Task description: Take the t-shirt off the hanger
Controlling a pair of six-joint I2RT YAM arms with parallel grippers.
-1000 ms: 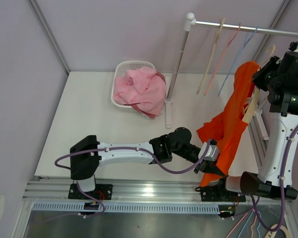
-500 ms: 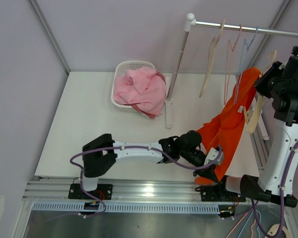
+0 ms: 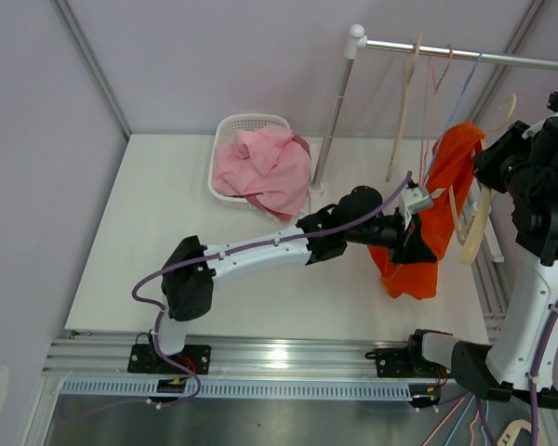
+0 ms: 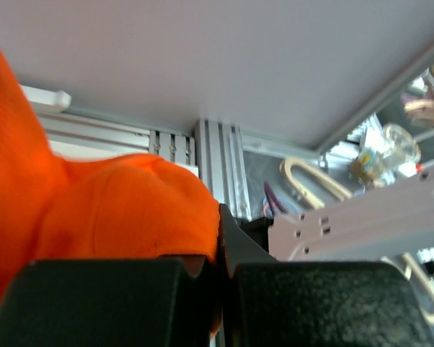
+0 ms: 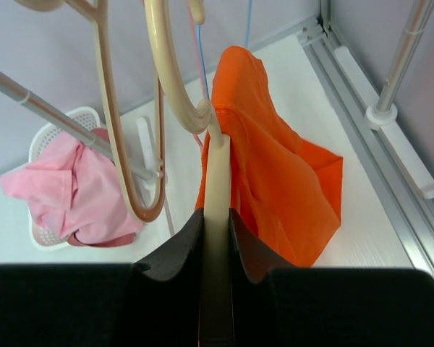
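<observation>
Orange cloth is pinched in the left pincer [image 4: 218,249], its jaws shut tight on a fold of the t-shirt [image 3: 414,269]. The right pincer [image 5: 217,238] is closed round one arm of a cream plastic hanger [image 5: 218,166] and holds it up in the air.

The t-shirt's top is bunched high up just beside the hanger, and seems to be caught on a part of the hanger that the cloth hides. The rest of it droops below the hanger towards the tabletop [image 3: 167,242]. I cannot tell whether the hem touches.

The t-shirt looks light, soft and limp, so it will likely stretch and crumple rather than slide off in one piece. A thick fold low on the body gives a sure hold. The neck opening may snag, so a pull along the hanger's arm seems safest.

Behind the hanger, a metal rail [image 3: 465,53] carries other bare hangers. Well apart from the hanger, a white basket [image 3: 225,130] holds pink cloth.
</observation>
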